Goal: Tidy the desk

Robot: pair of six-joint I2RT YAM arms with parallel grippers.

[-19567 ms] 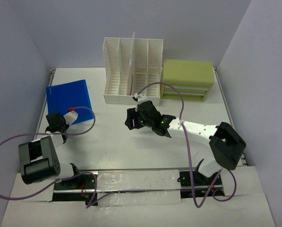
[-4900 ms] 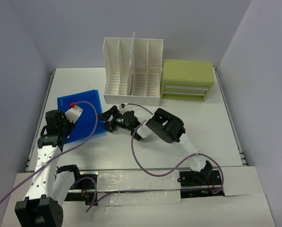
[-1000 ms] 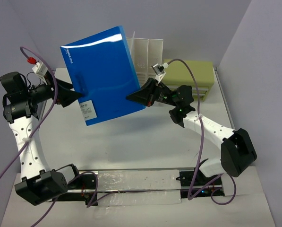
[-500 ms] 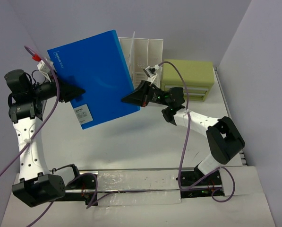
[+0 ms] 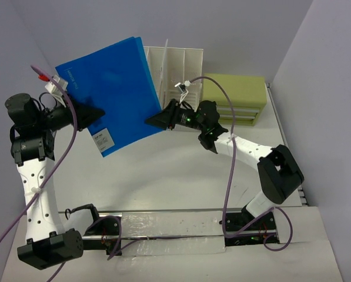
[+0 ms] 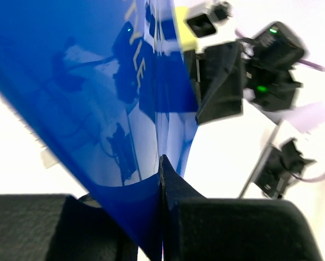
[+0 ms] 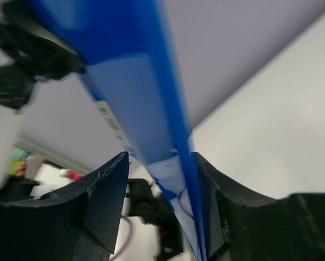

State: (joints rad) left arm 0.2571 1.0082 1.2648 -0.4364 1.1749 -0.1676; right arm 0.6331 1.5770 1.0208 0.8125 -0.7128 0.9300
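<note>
A large blue folder (image 5: 113,82) hangs tilted in the air above the white desk (image 5: 163,176), in front of the left part of the white file rack (image 5: 180,66). My left gripper (image 5: 97,111) is shut on the folder's left edge; in the left wrist view the pads (image 6: 173,185) pinch the blue cover (image 6: 86,81). My right gripper (image 5: 151,121) is at the folder's lower right edge. In the right wrist view its jaws (image 7: 159,185) straddle the folder's edge (image 7: 135,70), which lies against the right finger (image 7: 206,190), with a gap to the left finger.
The green drawer box (image 5: 234,97) stands at the back right beside the file rack. A thin white sheet sticks up from one rack slot (image 5: 165,50). Grey walls close in the left, back and right. Purple cables trail from both arms.
The folder has been lifted off the desk and over the last second has shifted slightly left. The right gripper moved left with it.
</note>
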